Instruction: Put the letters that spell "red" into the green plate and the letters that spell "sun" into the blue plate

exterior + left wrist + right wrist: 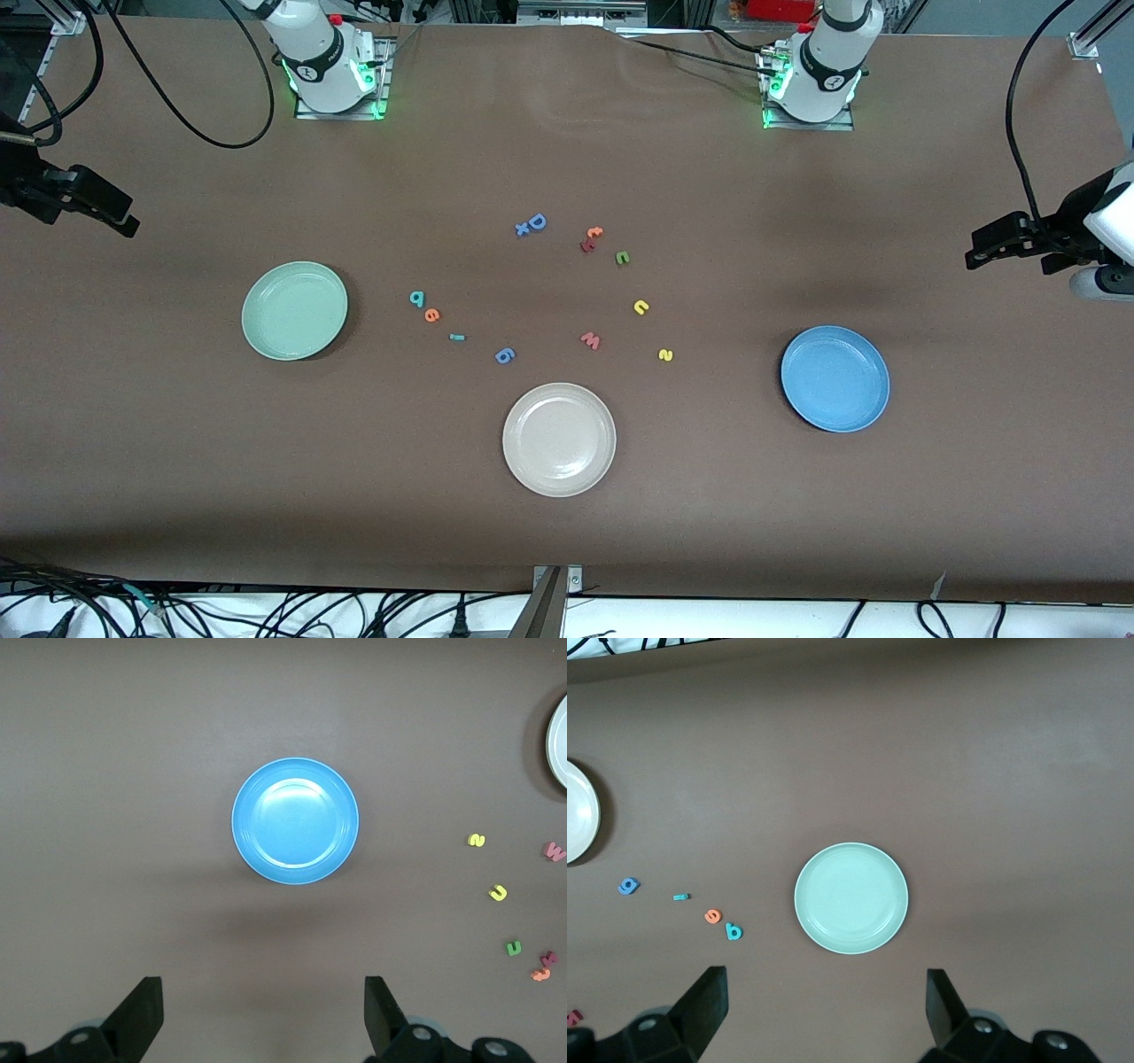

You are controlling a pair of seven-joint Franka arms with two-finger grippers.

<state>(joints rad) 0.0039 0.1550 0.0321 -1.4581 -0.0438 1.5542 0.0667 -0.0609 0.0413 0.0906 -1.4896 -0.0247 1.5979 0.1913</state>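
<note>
The green plate (294,310) (850,897) lies toward the right arm's end, the blue plate (834,378) (295,820) toward the left arm's end. Beside the green plate lie the teal "d" (416,299) (733,931), orange "e" (431,315) (713,916) and thin teal "r" (457,337) (680,896). The green "n" (623,258) (513,948), yellow "u" (641,307) (498,893) and yellow "s" (665,354) (477,840) lie nearer the blue plate. My left gripper (979,248) (263,1005) hangs open and empty, high over the table's end. My right gripper (124,217) (826,997) does the same at its end.
A white plate (559,439) sits nearest the front camera, mid-table. Other letters lie among the task's: blue "g" (504,355), red "w" (591,340), blue "D" (536,221), and an orange and a dark red letter (590,239) together.
</note>
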